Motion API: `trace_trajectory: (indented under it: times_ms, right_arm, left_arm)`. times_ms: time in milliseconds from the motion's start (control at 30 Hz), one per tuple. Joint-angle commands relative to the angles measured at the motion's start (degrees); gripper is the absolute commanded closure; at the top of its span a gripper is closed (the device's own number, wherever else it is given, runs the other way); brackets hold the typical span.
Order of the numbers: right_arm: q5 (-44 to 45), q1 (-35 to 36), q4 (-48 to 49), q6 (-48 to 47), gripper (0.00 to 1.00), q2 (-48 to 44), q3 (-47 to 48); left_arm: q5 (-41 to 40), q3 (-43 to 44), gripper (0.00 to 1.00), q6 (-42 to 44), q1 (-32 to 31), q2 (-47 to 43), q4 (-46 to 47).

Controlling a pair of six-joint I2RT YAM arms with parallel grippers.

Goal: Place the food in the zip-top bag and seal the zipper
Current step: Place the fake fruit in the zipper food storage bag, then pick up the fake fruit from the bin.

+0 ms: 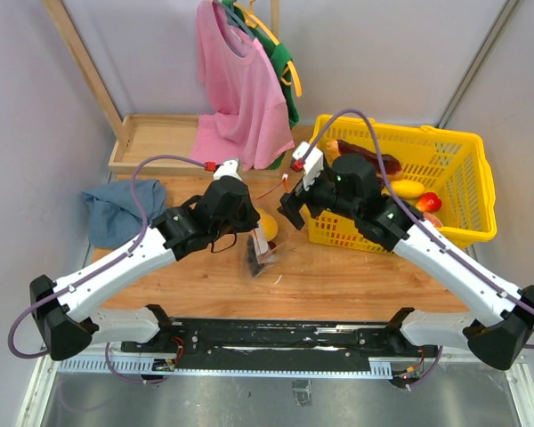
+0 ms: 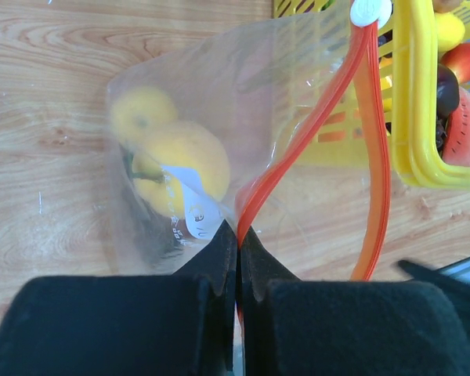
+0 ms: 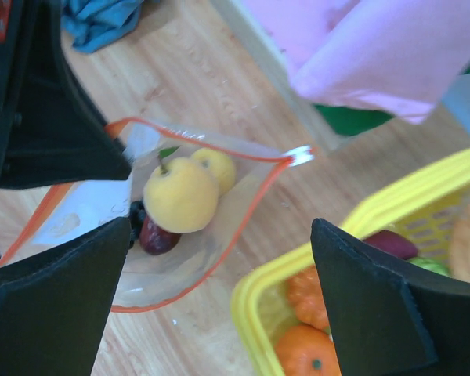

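The clear zip-top bag [image 1: 265, 251] hangs open from my left gripper [image 1: 247, 221] over the wooden table. In the left wrist view my left gripper [image 2: 237, 232] is shut on the red zipper [image 2: 323, 112] edge; the white slider [image 2: 370, 11] is at the far end. Yellow fruit [image 2: 175, 157] lies inside the bag behind its white label [image 2: 197, 213]. In the right wrist view the bag mouth gapes, showing a yellow pear [image 3: 180, 194], a second yellow fruit [image 3: 217, 168] and a dark red fruit [image 3: 153, 235]. My right gripper [image 3: 221, 227] is open and empty above the bag's edge and the basket's corner.
A yellow mesh basket [image 1: 458, 182] with oranges [image 3: 313, 291] and other food stands at the right. A pink shirt [image 1: 240, 89] hangs at the back, above a wooden tray [image 1: 156, 138]. A blue cloth [image 1: 116, 209] lies at the left.
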Motion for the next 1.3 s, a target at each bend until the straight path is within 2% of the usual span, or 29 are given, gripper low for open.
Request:
trace_trajectory:
  times_ms: [0,133,200,367,633,1100,1267]
  right_arm:
    - [10.6,-0.6,-10.9,1.0,0.02,-1.1,9.5]
    - [18.7,-3.3,-19.4,2.7,0.02,1.0,14.7]
    - [20.1,-6.4,-22.7,4.3,0.02,2.0,15.5]
    - [15.0,-16.6,-28.1,9.1,0.02,4.0,15.5]
    - [6.2,-28.1,-31.1,14.2,0.01,8.2,14.3]
    - [3.4,-29.0,-36.0,18.1,0.06,19.2,8.1]
    - [2.4,-29.0,-34.4,18.1,0.03,21.9,4.9]
  left_arm:
    - [-2.1,-0.6,1.0,-0.4,0.4,-1.8,0.5]
    - [-2.2,-0.8,1.0,-0.5,0.4,-1.6,0.3]
    - [-2.2,-0.8,1.0,-0.4,0.4,-1.6,0.3]
    - [-2.2,-0.8,1.0,-0.2,0.4,-1.2,0.3]
    - [-2.3,-0.8,1.0,0.0,0.4,-1.1,0.1]
    - [-3.4,-0.6,1.0,0.0,0.4,-1.7,-0.5]
    - [-4.1,-0.5,1.0,0.0,0.4,-1.4,-0.9]
